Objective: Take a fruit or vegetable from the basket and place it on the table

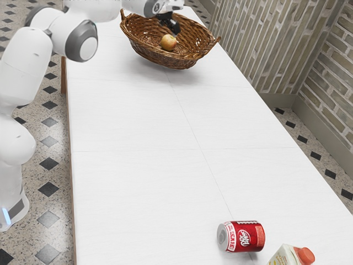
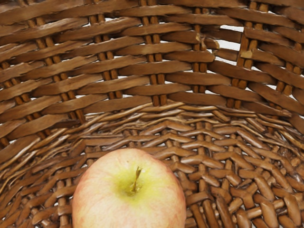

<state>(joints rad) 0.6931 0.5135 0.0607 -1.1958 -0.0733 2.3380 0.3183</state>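
Clock per ext view, 12 = far end of bench (image 1: 132, 127). Apple (image 1: 169, 42) sits in basket (image 1: 177, 62), approx 6 o'clock of basket ctr, stem (image 2: 137, 178) facing the wrist cam. Tool (image 1: 175, 30) is over the basket, approx 1 o'clock of apple & close. Can't tell if tool's open or closed; no grip on apple visible.

Step in hand, my read: line up & grasp. Confirm tool's open b4 descending. Ctr on stem, go down straight, grip around the widest part, not the top, b/c round skin could squirt out. Watch clearance to wicker; a snag could drag the basket. Close gently, lift vert. past rim, then set down on bench at approx 6 o'clock of basket, well short of soda can (image 1: 245, 237) & carton (image 1: 287, 256) at 5. Release low so it doesn't roll.
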